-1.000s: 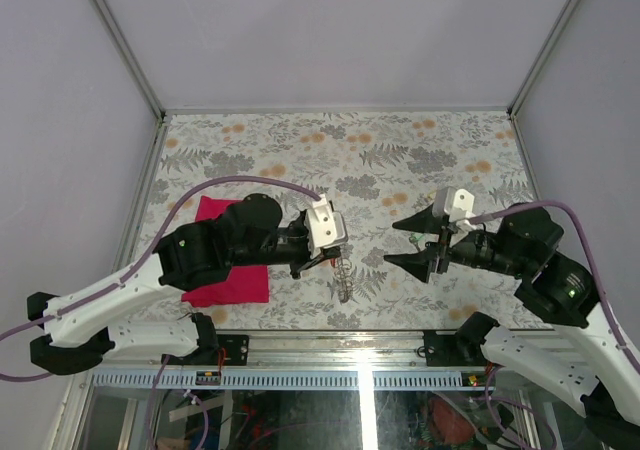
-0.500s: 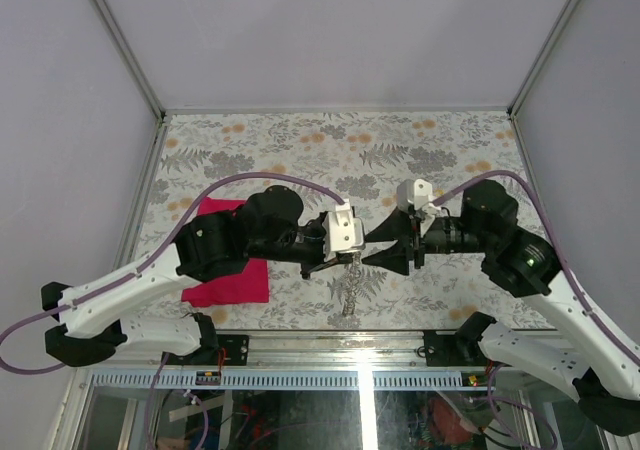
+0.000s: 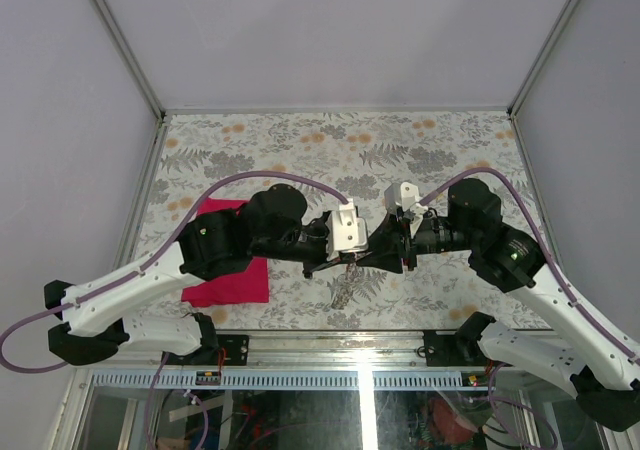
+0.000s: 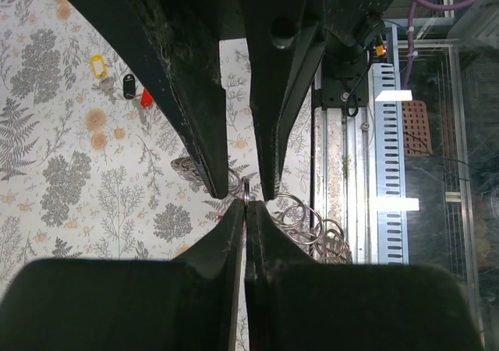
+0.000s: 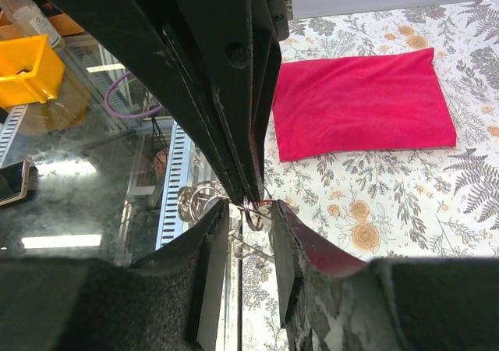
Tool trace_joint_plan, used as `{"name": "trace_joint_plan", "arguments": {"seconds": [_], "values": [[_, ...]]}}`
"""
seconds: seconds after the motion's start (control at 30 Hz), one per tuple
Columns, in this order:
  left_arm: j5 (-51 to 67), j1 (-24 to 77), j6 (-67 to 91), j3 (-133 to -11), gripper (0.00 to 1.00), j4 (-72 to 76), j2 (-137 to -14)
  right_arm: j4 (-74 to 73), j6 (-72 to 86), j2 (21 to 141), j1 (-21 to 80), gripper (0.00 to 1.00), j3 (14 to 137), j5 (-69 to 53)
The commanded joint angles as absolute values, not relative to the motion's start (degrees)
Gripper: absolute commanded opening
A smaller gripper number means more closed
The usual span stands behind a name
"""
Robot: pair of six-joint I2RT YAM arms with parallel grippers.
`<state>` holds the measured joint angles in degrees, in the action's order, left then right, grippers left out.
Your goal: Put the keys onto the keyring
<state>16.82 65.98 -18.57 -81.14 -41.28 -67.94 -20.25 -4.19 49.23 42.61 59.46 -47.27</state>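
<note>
One keyring (image 4: 299, 213): left tool (image 4: 245, 209) pinches, right tool (image 5: 248, 208) straddles.

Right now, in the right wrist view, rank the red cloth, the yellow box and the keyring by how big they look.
1. red cloth, clearly the largest.
2. yellow box, cut off by the frame edge.
3. keyring, only partly visible; it sits nearest the camera, so its real size stays unsure.

your left claw (image 4: 245, 214) and right claw (image 5: 249, 210) meet tip to tip over the near middle of the table (image 3: 300, 140), with the keyring (image 3: 345, 288) dangling below, so nothing passes there. the far half is free. the magenta cloth (image 3: 232, 285) lies flat at left, and walls (image 3: 70, 120) close both sides.
</note>
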Motion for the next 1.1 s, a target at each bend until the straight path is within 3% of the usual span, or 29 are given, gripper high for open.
{"name": "trace_joint_plan", "arguments": {"seconds": [0.0,0.13,0.3,0.43,0.53,0.63,0.87,1.07], "values": [[18.4,66.1,-18.6,-84.3,0.00,-39.5,-66.9,-17.6,-4.6,49.3,42.7,0.35,59.6,-48.0],[18.6,66.2,-18.3,-84.3,0.00,-39.4,-67.0,-17.2,-4.6,49.5,42.7,0.30,59.5,-48.1],[18.6,66.2,-17.9,-83.9,0.00,-38.6,-66.4,-16.9,-4.3,49.4,42.7,0.16,59.2,-48.7],[18.5,66.1,-17.8,-83.5,0.00,-38.2,-66.0,-15.5,-3.7,48.8,42.7,0.13,58.6,-49.0],[18.4,66.2,-17.6,-83.4,0.00,-37.8,-65.8,-14.5,-3.3,48.4,42.7,0.00,58.2,-49.3],[18.5,66.2,-17.0,-83.2,0.01,-37.4,-65.6,-13.0,-2.5,47.8,42.7,0.00,57.9,-49.5],[18.7,66.1,-14.2,-79.3,0.23,-32.5,-60.2,-11.3,-0.9,45.1,42.7,0.00,58.5,-49.5],[20.1,66.1,-11.1,-74.8,0.27,-26.0,-55.6,-7.4,2.1,43.6,42.7,0.00,58.5,-51.1]]}}
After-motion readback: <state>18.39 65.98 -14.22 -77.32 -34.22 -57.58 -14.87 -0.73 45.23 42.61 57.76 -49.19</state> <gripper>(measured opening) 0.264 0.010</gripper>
